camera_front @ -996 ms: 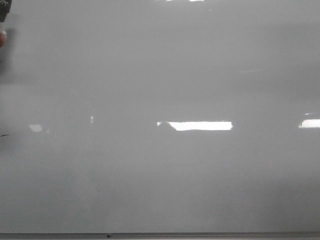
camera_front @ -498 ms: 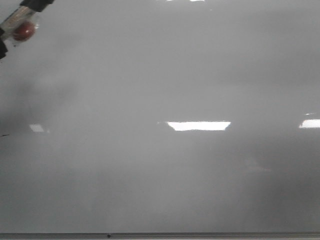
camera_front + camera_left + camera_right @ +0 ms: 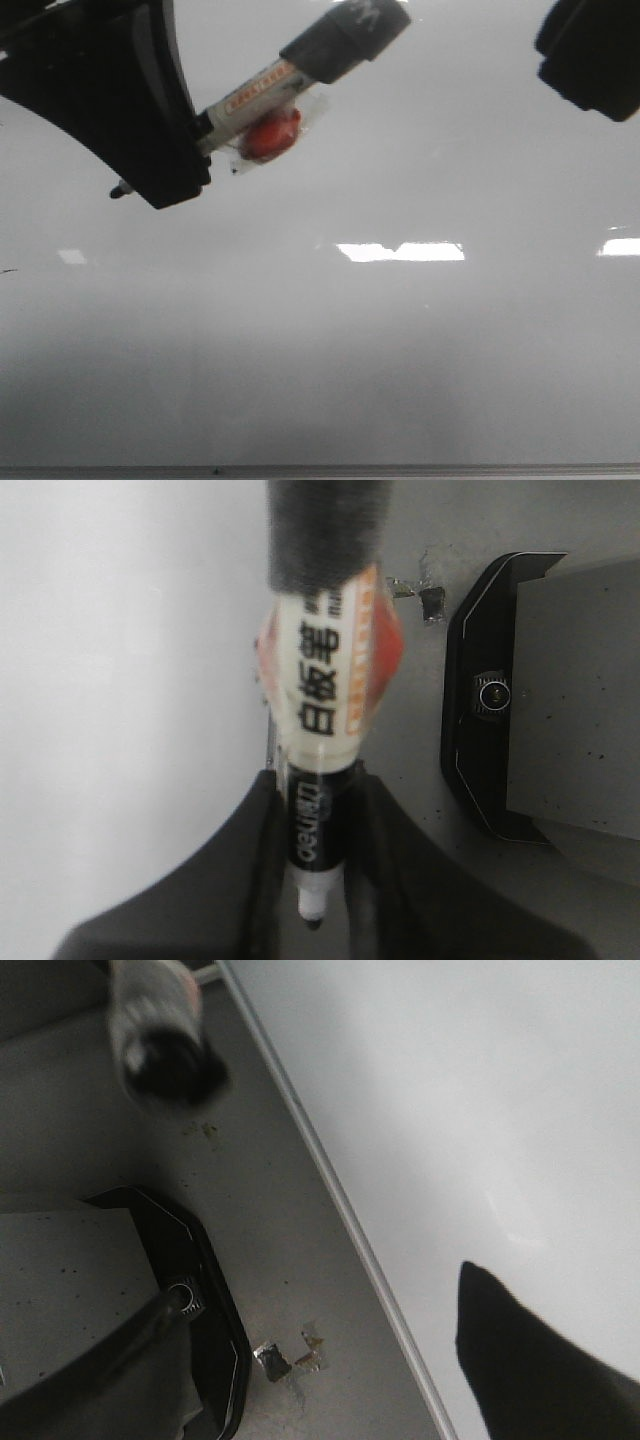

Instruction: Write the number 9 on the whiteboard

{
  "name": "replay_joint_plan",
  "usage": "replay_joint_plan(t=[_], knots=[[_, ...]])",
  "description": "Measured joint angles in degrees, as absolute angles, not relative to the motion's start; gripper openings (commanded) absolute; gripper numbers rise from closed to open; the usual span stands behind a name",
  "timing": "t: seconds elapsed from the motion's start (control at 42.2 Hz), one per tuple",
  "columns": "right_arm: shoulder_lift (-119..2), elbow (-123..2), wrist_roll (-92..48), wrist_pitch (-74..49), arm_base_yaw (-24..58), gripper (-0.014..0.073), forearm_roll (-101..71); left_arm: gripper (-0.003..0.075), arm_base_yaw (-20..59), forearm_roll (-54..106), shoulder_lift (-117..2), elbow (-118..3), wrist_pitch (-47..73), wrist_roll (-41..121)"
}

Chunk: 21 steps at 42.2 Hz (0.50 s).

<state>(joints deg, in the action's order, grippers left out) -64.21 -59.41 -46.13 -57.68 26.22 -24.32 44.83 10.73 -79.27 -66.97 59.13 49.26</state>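
Front view: my left gripper [image 3: 150,185] clamps marker [image 3: 270,85], tip bare, above whiteboard [image 3: 400,350]. Board blank, no 9 drawn. Right gripper [image 3: 330,1350] holds nothing, fingers apart. Approach step, I judge; next I lower tip onto board to start loop.

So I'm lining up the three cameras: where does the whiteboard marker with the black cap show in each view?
Front view: the white-barrelled whiteboard marker slants across the top, held by the left gripper.
Left wrist view: marker at centre, tip down between the fingers.
Right wrist view: only its blurred dark cap end, top left.
Shared landmark: the glossy pale whiteboard.
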Motion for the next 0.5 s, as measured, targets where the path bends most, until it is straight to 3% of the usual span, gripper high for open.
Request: replay_joint_plan(t=[0.166, 0.379, 0.498], knots=[[-68.86, -63.58, -48.03, -57.68, 35.06, 0.0542, -25.79, -0.0019, 47.46, 10.73, -79.39, -66.97, 59.13, 49.34], [-71.93, -64.32, -48.33, -57.57, 39.52, 0.0316, -26.13, -0.0019, 47.59, 10.73, -79.39, -67.10, 59.13, 49.34], [-72.07, -64.32, -48.37, -57.30, 39.60, 0.0266, -26.13, -0.0019, 47.59, 10.73, -79.39, -67.18, 59.24, 49.34]])
